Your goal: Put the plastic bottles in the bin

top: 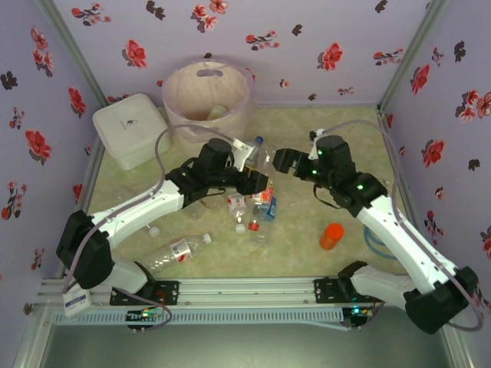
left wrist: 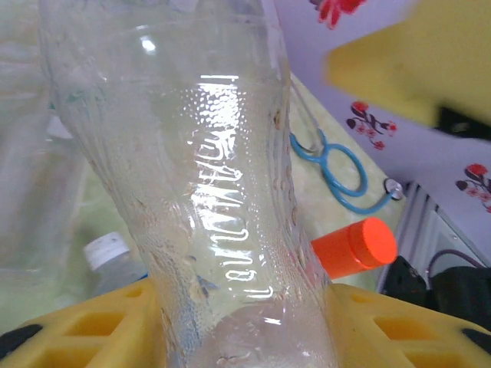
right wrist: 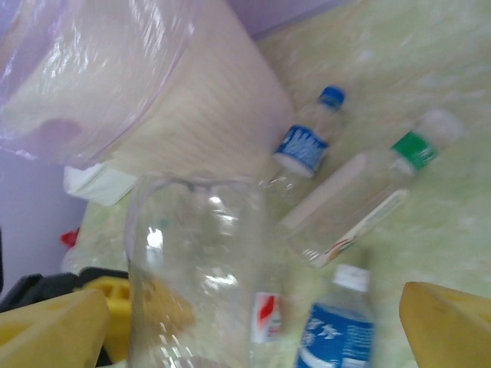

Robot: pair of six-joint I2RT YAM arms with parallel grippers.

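Note:
A clear plastic bottle (left wrist: 222, 199) stands between my left gripper's (left wrist: 245, 341) yellow fingers (left wrist: 84, 330), which are shut on its lower body. In the top view this bottle (top: 266, 158) hangs between the left gripper (top: 255, 170) and the right gripper (top: 282, 161), just right of the bin (top: 173, 96). My right gripper (right wrist: 249, 330) is open, its fingers (right wrist: 453, 322) standing wide on either side of the same bottle (right wrist: 199, 268) without touching it. More bottles lie on the table: a blue-capped one (right wrist: 307, 142), a green-capped one (right wrist: 368, 199), and a white-capped one with a blue label (right wrist: 337, 322).
A white lidded box (top: 132, 129) sits left of the bin. An orange cup-like container (top: 331, 235) lies at the right. A large clear bottle (top: 180, 251) rests near the left arm's base. A blue cable (left wrist: 337, 169) is coiled by the right wall.

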